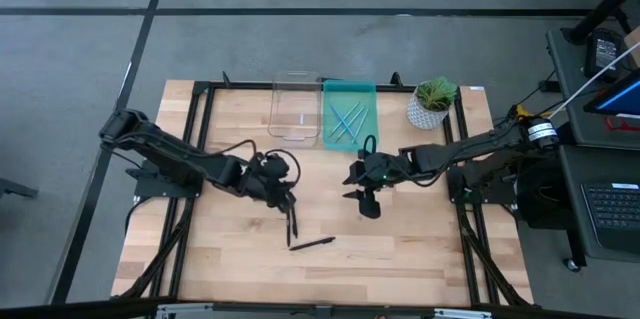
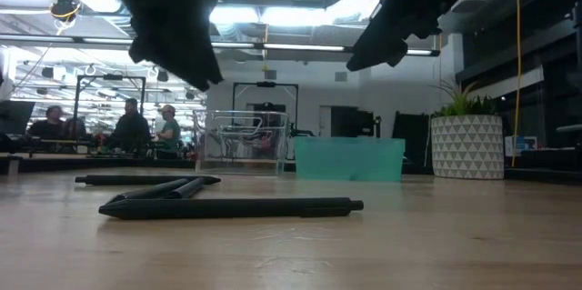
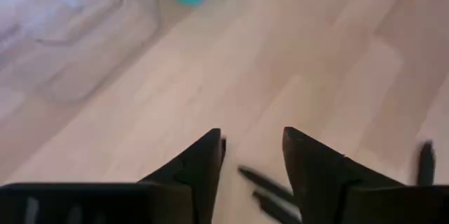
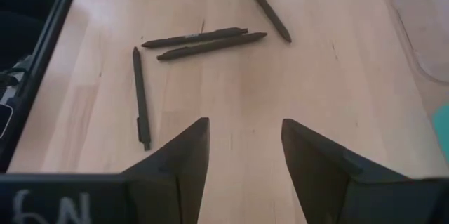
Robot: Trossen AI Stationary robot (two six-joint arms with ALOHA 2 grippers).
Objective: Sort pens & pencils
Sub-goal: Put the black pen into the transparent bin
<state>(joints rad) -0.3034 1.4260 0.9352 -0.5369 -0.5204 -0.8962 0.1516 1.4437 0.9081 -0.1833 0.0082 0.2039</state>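
Several black pens (image 4: pixel 194 38) lie flat and loose on the wooden table (image 1: pixel 420 249), near its front middle; in the high view I make out three of them (image 1: pixel 292 221) (image 1: pixel 311 244). Several teal pens (image 1: pixel 347 121) lie inside the teal tray (image 1: pixel 350 94) at the far middle. My left gripper (image 1: pixel 283 191) hangs open just above the black pens, with two pen ends (image 3: pixel 263 182) showing on the table beneath its fingers. My right gripper (image 1: pixel 362 199) hangs open to their right, nothing between its fingers (image 4: pixel 189 154).
A clear container (image 1: pixel 295 109) stands left of the teal tray at the far middle. A potted plant (image 1: pixel 432 102) stands at the far right. Bare wood lies at the table's near left and near right. People sit in the room beyond (image 2: pixel 132 126).
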